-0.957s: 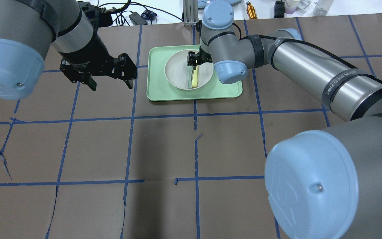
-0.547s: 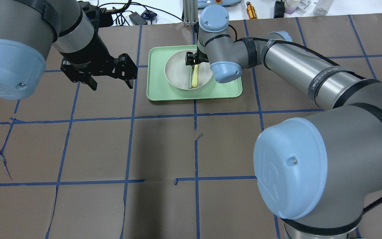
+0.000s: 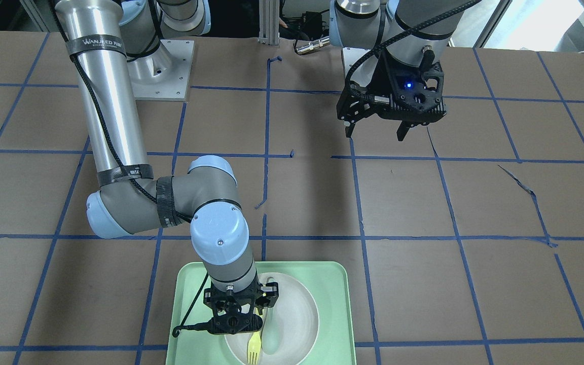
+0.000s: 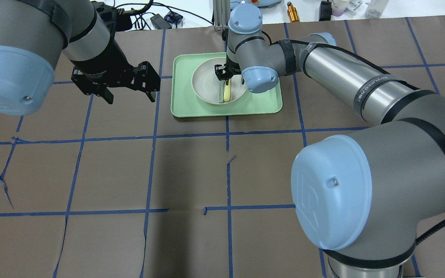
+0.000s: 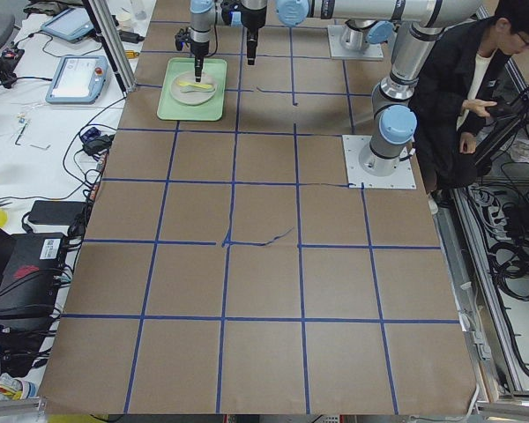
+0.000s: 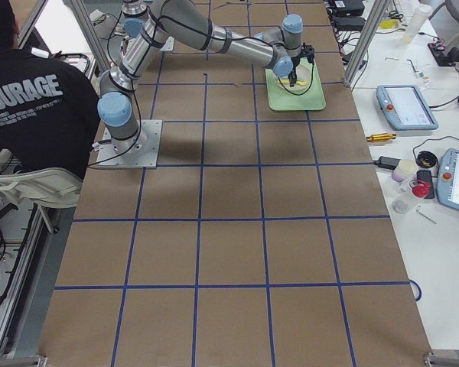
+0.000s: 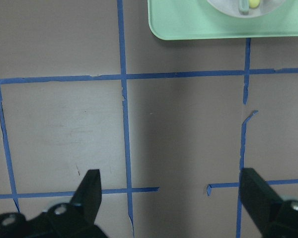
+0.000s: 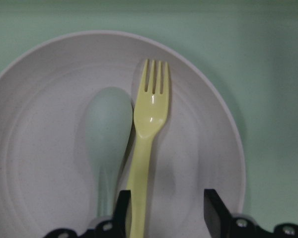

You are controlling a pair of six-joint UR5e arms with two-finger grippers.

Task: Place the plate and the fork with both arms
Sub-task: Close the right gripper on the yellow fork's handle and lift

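The fork (image 8: pixel 150 124) lies on the plate (image 8: pixel 39 163), its handle between the parted fingers of the right gripper (image 8: pixel 166 198). The wrist view shows its tines; the overhead view hides them. The left gripper (image 7: pixel 171 183) is spread wide.

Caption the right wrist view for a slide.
Open right tool straddles the fork, which lies beside the spoon in the plate on the green tray.

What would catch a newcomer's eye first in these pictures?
The bright yellow fork lies beside a pale spoon in the off-white plate on the mint-green tray. The right end effector hangs open over the fork's handle, while the left end effector hangs open above the bare brown table.
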